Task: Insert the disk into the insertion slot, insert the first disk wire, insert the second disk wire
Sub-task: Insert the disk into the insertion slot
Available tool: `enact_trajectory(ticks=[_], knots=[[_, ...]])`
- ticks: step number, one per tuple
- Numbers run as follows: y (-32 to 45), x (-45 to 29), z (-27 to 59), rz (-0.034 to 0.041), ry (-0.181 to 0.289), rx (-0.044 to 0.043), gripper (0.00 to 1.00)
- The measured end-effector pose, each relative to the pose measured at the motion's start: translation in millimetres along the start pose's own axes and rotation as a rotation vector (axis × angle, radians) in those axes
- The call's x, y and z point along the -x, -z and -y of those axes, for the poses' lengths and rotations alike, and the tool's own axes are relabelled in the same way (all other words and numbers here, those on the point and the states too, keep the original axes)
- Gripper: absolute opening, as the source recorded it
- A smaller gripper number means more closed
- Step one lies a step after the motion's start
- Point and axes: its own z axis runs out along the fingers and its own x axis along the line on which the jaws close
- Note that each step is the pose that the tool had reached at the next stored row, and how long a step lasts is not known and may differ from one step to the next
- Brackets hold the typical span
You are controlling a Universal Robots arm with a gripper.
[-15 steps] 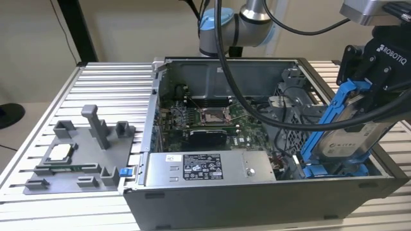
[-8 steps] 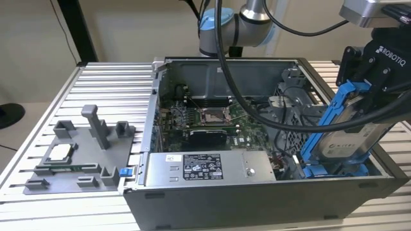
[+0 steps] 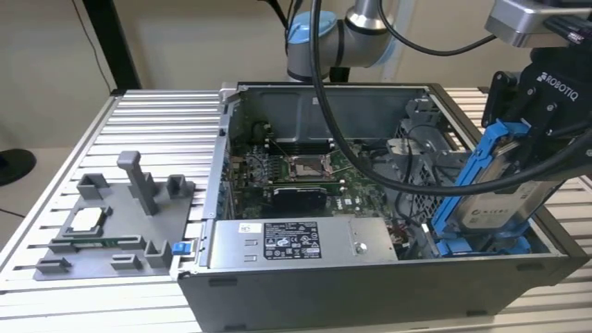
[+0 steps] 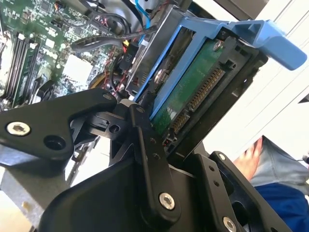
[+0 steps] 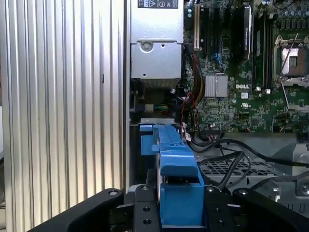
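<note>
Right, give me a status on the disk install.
Done: nothing looks finished yet. In hand: the hand grips the hard drive in its blue carrier, tilted, its lower end down at the insertion slot in the case's corner on the exterior view's right. Left: the drive is not seated, and its connector is bare in the second wrist view, so neither wire is in.

The arm (image 3: 319, 35) arches over, its pincer (image 3: 518, 135) pointing down, clamped on the disk (image 3: 495, 205).
</note>
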Motion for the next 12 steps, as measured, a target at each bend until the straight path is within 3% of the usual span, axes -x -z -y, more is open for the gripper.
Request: enact_trajectory(ticks=[12], knots=[[-12.3,5.3,2.4,0.0007,0.0,0.0,0.0]])
